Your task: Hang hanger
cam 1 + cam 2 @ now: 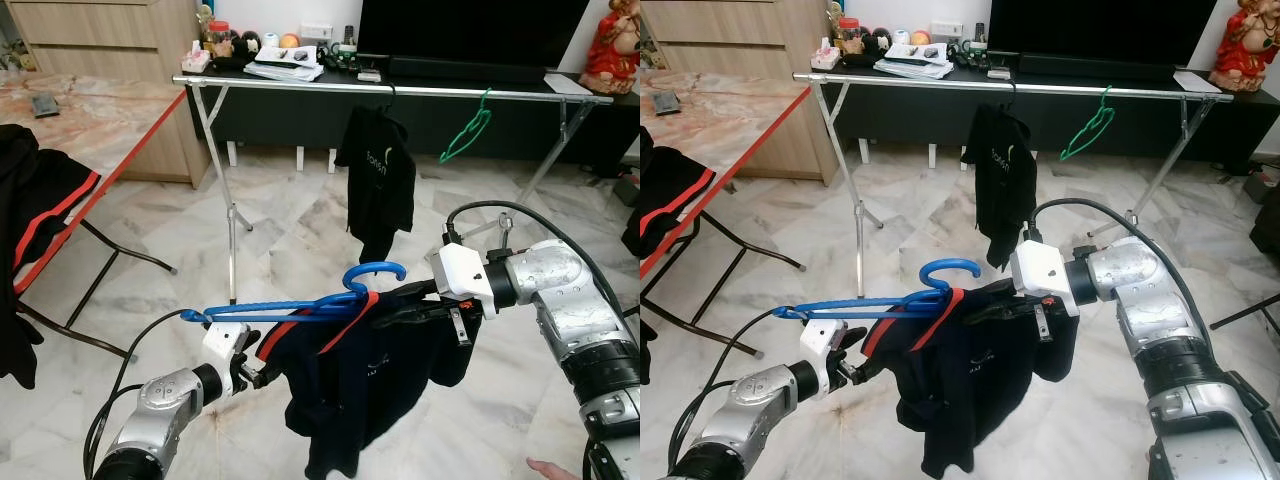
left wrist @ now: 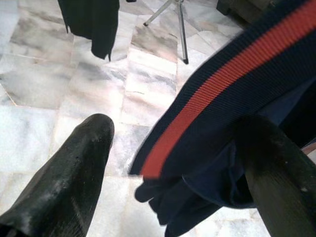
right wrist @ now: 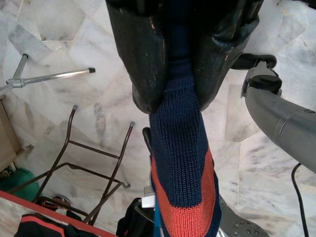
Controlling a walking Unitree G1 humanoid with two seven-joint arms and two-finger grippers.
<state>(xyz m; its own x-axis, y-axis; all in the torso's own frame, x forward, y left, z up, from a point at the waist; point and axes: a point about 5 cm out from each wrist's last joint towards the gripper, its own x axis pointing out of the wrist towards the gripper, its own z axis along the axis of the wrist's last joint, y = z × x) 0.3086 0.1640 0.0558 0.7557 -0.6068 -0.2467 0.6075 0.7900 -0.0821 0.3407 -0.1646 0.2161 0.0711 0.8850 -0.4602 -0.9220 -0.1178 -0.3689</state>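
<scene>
Folding table (image 1: 120, 150), red-edged, stood at far left with dark clothing (image 1: 30, 200) draped over it. Left gripper (image 1: 262, 374) was low at centre-left, its fingers (image 2: 64, 182) spread apart, one against the navy garment (image 1: 370, 380). Blue hanger (image 1: 300, 305) lay across the garment's top, hook uppermost, between the two grippers. Right gripper (image 1: 410, 300) was clamped tight on the garment's knitted red-striped collar (image 3: 182, 163). Behind, a metal clothes rail (image 1: 400, 90) carried a black shirt (image 1: 378, 175) and a green hanger (image 1: 468, 130).
</scene>
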